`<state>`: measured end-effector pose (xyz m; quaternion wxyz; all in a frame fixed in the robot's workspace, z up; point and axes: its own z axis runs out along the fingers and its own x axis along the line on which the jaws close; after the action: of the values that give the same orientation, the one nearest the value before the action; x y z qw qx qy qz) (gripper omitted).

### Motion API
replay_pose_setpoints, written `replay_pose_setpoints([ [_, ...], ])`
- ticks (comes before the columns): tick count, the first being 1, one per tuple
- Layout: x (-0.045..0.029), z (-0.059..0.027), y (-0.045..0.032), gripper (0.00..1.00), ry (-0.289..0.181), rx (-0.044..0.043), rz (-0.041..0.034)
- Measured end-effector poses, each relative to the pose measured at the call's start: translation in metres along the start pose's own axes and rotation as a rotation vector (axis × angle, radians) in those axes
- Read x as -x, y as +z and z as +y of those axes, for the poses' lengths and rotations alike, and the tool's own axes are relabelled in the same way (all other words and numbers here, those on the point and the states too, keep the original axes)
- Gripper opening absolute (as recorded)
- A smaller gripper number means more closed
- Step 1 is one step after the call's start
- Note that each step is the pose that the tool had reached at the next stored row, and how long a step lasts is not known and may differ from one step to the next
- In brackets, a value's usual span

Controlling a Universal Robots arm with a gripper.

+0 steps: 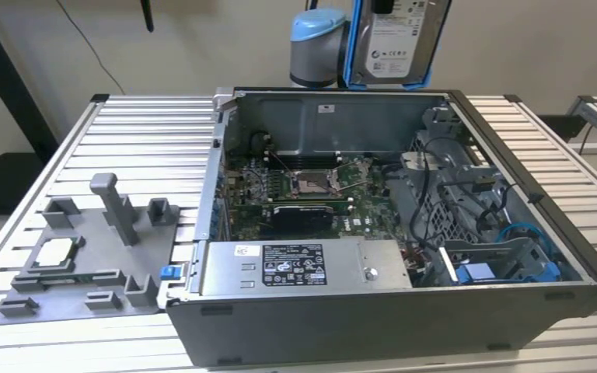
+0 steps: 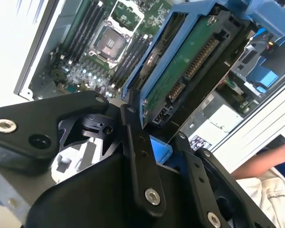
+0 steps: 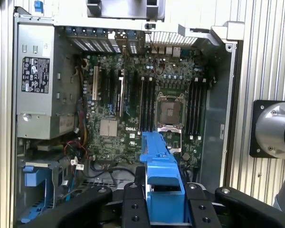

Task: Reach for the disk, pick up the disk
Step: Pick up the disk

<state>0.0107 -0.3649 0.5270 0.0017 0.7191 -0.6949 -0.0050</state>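
1. The gripper (image 2: 154,142) is seen closed on the disk (image 2: 190,61); in the second wrist view its black fingers (image 2: 137,156) are pressed against the two sides of the lower end of the blue bracket, so the disk is pinched between the jaws.
2. In the first wrist view the blue bracket of the disk (image 3: 159,183) is held between the two inner fingers (image 3: 133,209) of the gripper (image 3: 164,209), and it stands out from the jaws toward the open case.
3. In the second wrist view the green circuit side of the disk and its row of connector pins are shown, just beyond the jaws.
4. Beyond the held disk, well apart from the jaws, the open computer case (image 3: 218,118) is seen with the motherboard (image 3: 133,109) inside it, and the processor socket (image 3: 170,111) is on this board.
5. At one side of the case the grey power supply box (image 3: 40,85) with a black-and-white label is placed, and near it a blue drive cage (image 3: 35,178) is seen.
6. In the exterior view the disk (image 1: 403,39) is lifted high above the far wall of the computer case (image 1: 382,326), upright, with its white label turned to the camera.
7. Beside the case, on the exterior view's left, a grey tray (image 1: 81,256) lies on the slatted metal table (image 1: 143,140), and it is far from the jaws.
8. A person's arm (image 2: 261,164) is seen at the edge of the second wrist view, beyond the case.
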Motion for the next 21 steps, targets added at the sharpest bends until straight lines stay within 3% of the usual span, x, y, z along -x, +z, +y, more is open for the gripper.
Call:
replay_pose_setpoints([
  [11,-0.001,-0.0275,-0.0002,0.0,0.0,0.0,-0.0001],
  [21,-0.0016,-0.0451,-0.0004,0.0,0.0,0.0,0.0],
])
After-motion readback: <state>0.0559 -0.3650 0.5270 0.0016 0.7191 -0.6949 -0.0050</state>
